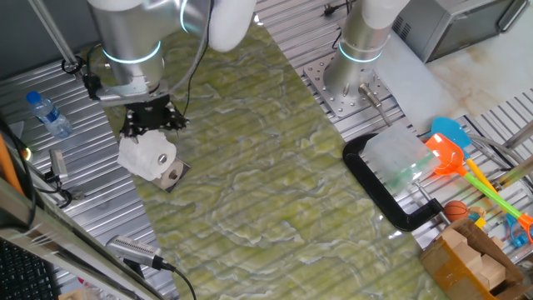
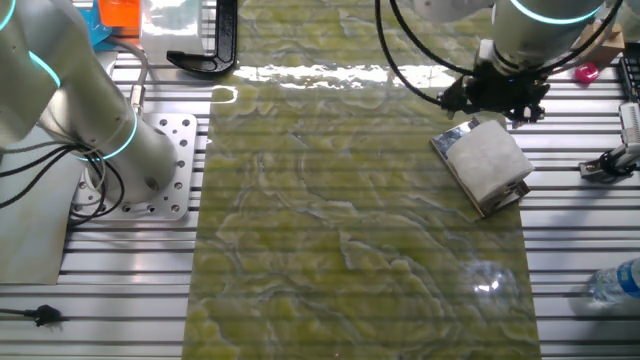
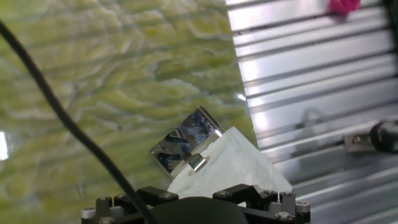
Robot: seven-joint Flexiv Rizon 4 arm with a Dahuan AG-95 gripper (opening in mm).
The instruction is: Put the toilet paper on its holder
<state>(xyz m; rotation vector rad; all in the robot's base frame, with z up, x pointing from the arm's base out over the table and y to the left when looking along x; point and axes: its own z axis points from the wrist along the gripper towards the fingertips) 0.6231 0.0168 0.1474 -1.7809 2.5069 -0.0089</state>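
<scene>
No brand or readable writing is seen on any item.

In the hand view, the gripper [image 3: 205,202] is located at the bottom edge, directly over the toilet paper [image 3: 233,167]. The gripper's dark body is shown — the jaws are apart. The roll is seated on the holder [image 3: 185,142], whose shiny plate projects from under the roll's far end on the green patterned mat [image 3: 112,93]. A short metal rod tip is seen at the end of the roll, beside the plate.

In one fixed view, the toilet paper [image 1: 147,156] is laid on its side at the mat's edge, next to the ribbed metal table [image 1: 92,175]; its long axis runs diagonally, with the core end pointed toward the plate [image 1: 172,174]. The gripper [image 1: 152,117] is positioned just above it.

Farther off, a clear water bottle [image 1: 48,114] stands upright on the table, and a black C-shaped clamp [image 1: 391,196] is placed well apart, at the mat's opposite edge.
</scene>
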